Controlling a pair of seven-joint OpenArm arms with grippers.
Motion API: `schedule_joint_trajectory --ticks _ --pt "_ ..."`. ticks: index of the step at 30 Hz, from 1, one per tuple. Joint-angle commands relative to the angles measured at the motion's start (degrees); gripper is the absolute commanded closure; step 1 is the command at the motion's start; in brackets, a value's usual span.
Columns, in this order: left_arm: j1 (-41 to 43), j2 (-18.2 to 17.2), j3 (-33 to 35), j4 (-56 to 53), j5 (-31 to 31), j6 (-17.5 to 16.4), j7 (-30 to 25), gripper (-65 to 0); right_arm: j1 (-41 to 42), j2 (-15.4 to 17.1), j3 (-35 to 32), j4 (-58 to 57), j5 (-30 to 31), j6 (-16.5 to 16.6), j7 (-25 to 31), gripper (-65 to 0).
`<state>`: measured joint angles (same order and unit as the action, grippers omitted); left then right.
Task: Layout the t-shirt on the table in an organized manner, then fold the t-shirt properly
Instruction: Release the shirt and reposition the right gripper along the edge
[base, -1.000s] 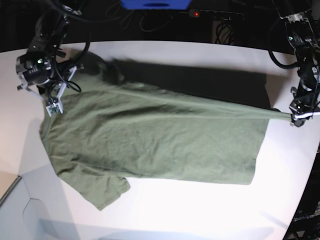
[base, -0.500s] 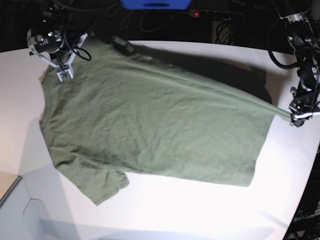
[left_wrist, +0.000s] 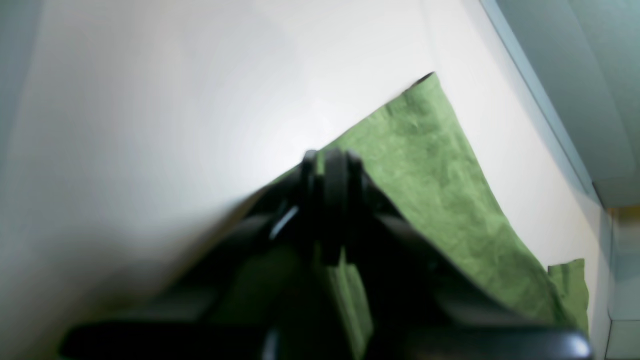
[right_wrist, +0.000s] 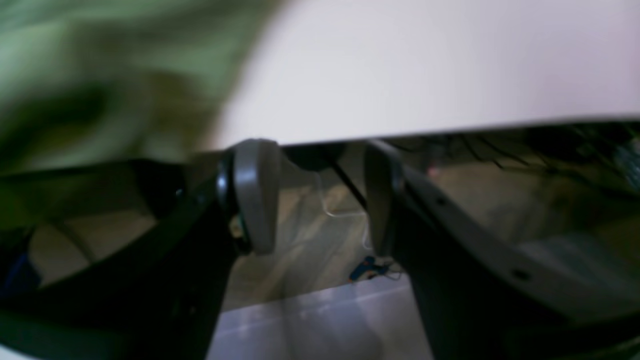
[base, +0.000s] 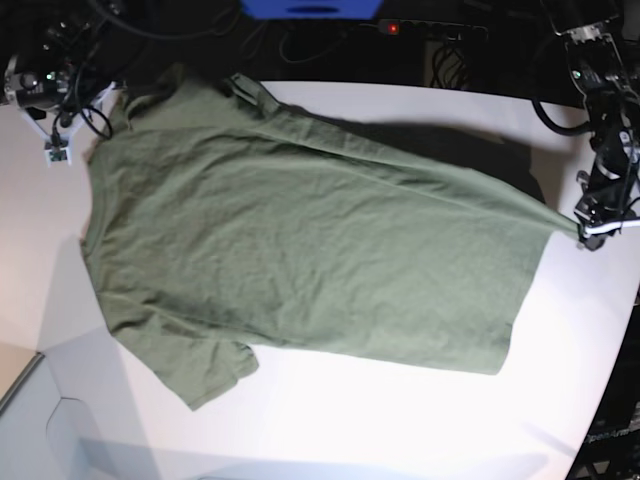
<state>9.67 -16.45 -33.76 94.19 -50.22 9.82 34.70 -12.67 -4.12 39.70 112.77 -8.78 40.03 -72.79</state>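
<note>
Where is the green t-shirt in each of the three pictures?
Base view: the t-shirt lies spread across the middle of the picture, one corner pulled to the right edge.
Left wrist view: it is a green wedge right of centre, running to the lower right.
Right wrist view: only a green blur in the upper left corner.
Shared landmark: the white table under it.

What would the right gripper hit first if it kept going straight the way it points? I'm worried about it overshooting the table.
Probably nothing on the table: the open right gripper looks past its edge toward the blurred floor. The t-shirt lies off to one side. Depth is unclear.
</note>
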Motion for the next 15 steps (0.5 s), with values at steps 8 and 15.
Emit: schedule_joint_trajectory --ticks 8,15 --pt "0.1 0.1 -0.3 1.5 -0.6 0.2 -1.0 -0.1 6.9 2.5 -6.2 -6.2 0.4 0.0 0.4 -24.4" --pt "1.4 0.1 -0.3 1.6 -0.6 0.2 -1.0 -0.1 16.6 4.1 -10.9 -23.8 0.4 0.0 0.7 0.0"
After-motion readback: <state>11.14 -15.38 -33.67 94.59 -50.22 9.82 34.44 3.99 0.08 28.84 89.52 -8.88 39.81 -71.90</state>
